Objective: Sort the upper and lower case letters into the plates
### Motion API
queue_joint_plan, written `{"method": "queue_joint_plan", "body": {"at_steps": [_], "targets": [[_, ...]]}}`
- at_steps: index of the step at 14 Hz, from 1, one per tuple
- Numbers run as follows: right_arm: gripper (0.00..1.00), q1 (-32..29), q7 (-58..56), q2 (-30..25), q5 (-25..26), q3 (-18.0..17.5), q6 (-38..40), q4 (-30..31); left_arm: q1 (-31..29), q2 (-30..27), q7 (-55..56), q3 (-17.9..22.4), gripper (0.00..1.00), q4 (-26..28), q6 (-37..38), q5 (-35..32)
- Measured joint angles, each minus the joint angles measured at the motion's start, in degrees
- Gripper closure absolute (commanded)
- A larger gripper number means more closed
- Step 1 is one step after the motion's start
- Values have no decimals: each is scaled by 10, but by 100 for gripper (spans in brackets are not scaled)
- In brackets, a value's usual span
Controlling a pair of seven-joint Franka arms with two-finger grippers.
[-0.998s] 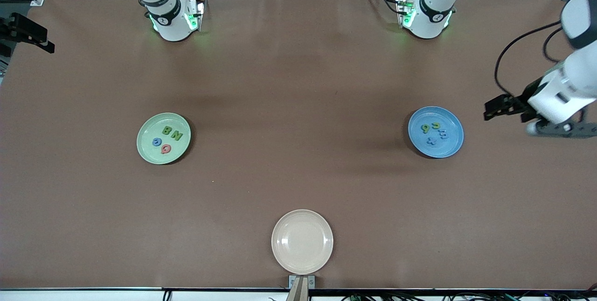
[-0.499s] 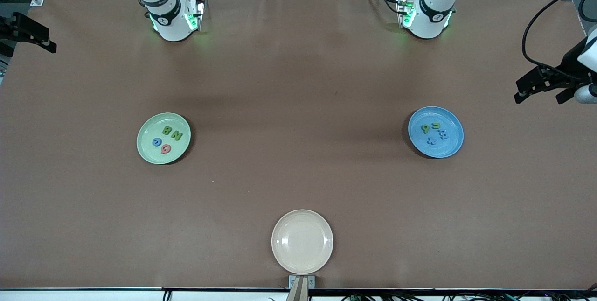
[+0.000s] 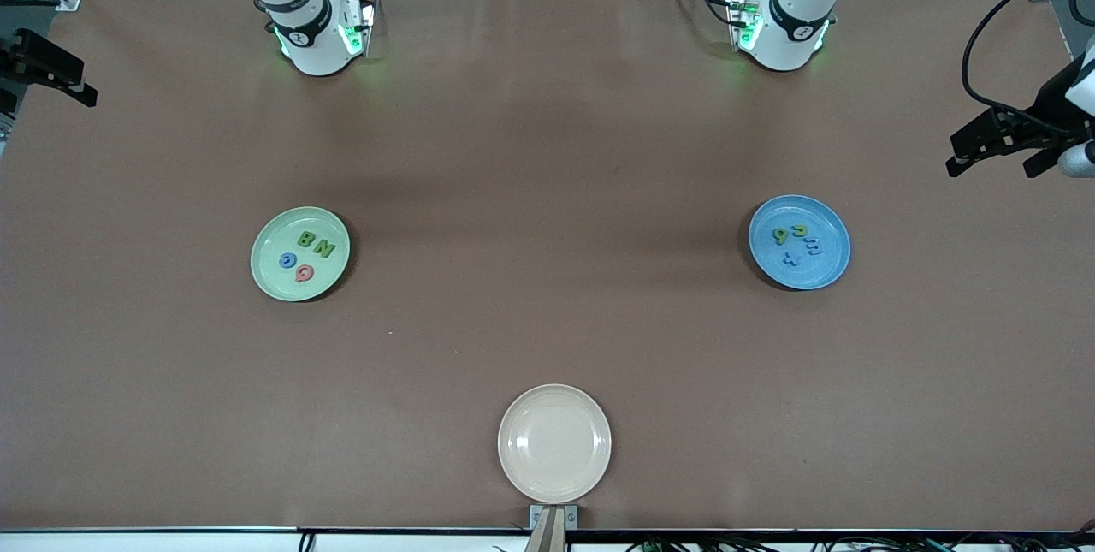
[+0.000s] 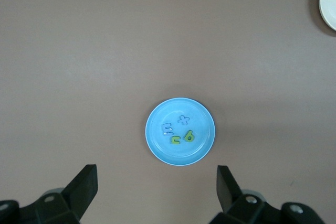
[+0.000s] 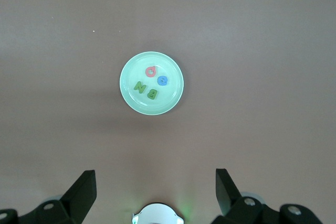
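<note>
My left tool [image 3: 958, 154] and right tool [image 3: 77, 81] waited released, holding nothing, at the frame's side edges. I judged the sorting not done: capitals [image 3: 306, 254] and small letters lay mixed in the green plate [image 3: 267, 278] and in the blue plate [image 3: 837, 265], both mid-frame.

High front camera facing the robots, wrist cameras looking straight down from height, each sharing one plate.
</note>
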State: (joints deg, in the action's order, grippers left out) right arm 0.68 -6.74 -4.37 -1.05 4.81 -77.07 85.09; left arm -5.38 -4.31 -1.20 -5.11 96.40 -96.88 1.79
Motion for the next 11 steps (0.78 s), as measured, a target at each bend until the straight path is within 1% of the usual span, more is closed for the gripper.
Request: {"method": "queue_joint_plan", "body": {"at_steps": [3,4,6,11], "targets": [[0,0,0,0,0,0,-3,0,67,-1,0,65,0,0,1,0],[0,0,0,0,0,0,-4,0,82,-1,0,79,0,0,2,0],[0,0,0,0,0,0,-4,-1,89,-1,0,87,0,0,2,0],[0,0,0,0,0,0,-4,-1,89,1,0,89,0,0,-1,0]]}}
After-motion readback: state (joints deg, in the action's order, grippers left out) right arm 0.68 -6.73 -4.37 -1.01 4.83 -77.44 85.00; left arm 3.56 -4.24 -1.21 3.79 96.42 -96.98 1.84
